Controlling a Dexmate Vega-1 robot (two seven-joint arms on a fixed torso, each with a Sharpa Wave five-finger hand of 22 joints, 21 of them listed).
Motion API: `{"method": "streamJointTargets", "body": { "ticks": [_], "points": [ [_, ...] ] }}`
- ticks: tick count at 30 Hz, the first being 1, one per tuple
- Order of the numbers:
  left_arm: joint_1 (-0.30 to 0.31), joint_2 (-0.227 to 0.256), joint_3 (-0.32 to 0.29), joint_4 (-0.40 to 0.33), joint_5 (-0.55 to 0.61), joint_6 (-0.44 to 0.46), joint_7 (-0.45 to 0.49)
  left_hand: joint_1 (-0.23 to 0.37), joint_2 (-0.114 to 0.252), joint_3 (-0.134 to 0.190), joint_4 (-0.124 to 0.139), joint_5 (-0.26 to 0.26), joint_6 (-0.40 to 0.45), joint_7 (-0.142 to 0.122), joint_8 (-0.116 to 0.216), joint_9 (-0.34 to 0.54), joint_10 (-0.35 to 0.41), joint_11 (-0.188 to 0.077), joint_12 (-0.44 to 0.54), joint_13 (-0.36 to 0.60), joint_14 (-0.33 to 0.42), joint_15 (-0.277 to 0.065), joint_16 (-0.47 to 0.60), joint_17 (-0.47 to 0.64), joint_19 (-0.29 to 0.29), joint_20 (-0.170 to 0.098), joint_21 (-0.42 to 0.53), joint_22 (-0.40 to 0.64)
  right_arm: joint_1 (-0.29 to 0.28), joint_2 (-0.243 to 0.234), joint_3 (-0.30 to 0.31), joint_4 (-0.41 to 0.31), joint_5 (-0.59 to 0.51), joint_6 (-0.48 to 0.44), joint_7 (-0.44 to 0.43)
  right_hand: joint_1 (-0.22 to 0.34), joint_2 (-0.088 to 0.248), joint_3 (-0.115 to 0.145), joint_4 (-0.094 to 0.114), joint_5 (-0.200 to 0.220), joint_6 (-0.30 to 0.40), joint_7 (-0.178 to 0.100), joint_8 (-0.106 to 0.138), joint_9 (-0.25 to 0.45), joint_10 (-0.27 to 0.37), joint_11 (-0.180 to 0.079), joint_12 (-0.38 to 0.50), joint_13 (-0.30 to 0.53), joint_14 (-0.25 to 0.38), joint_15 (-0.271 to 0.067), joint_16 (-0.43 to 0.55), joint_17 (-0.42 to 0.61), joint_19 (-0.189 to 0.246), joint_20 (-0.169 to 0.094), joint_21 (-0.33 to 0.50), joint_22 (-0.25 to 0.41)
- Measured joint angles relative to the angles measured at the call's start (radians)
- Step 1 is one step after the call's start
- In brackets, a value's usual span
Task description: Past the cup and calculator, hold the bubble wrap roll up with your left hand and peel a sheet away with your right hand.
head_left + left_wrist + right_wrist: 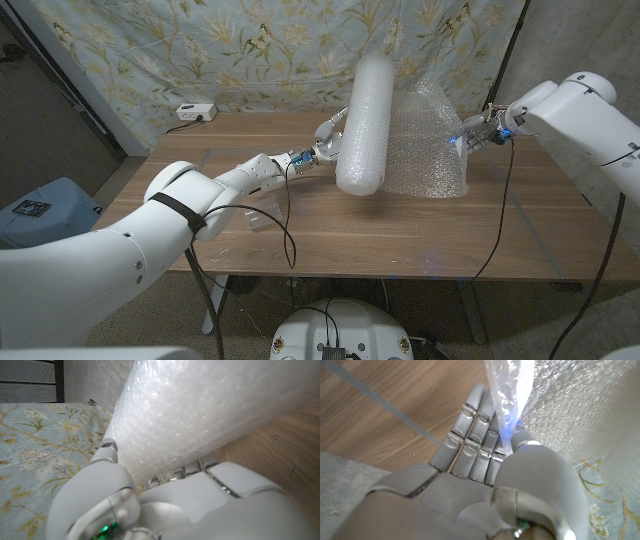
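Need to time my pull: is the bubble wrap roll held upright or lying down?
Lying down. The left hand grips the roll off the table while the right hand pinches the peeled sheet.

Head view: illumination is even and moderate, with the scene darker toward the left wall and the floor. The bubble wrap roll (365,125) is the brightest item and nearly washes out along its upper length. It casts a soft shadow onto the counter (300,225) directly beneath it. A small blue glow shows at the right hand (470,138), and straight lines bow slightly toward the frame edges. Left wrist view: the left hand (165,505) is close to the lens and soft, with a green indicator light near the frame edge. Right wrist view: the fingers (475,440) are reasonably sharp; blue light glints along the clear sheet (507,390).
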Motion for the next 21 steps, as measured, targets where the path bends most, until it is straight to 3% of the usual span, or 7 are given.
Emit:
{"method": "streamJointTargets", "body": {
  "ticks": [21],
  "points": [
    [0.006, -0.006, -0.005, -0.004, -0.009, -0.004, -0.007, 0.000, 0.000, 0.000, 0.000, 0.000, 0.000, 0.000, 0.000, 0.000, 0.000, 0.000, 0.000, 0.000, -0.005, -0.005, 0.000, 0.000, 0.000, 0.000, 0.000, 0.000, 0.017, -0.041, 0.001, 0.015, -0.008, -0.002, 0.024, 0.000, 0.000, 0.010, 0.001, -0.002, 0.000, -0.001, -0.004, 0.005, -0.007, 0.000, 0.000, 0.000, 0.002, -0.001, -0.011, 0.014, -0.009, 0.002, 0.018, 0.000]
  ]
}}
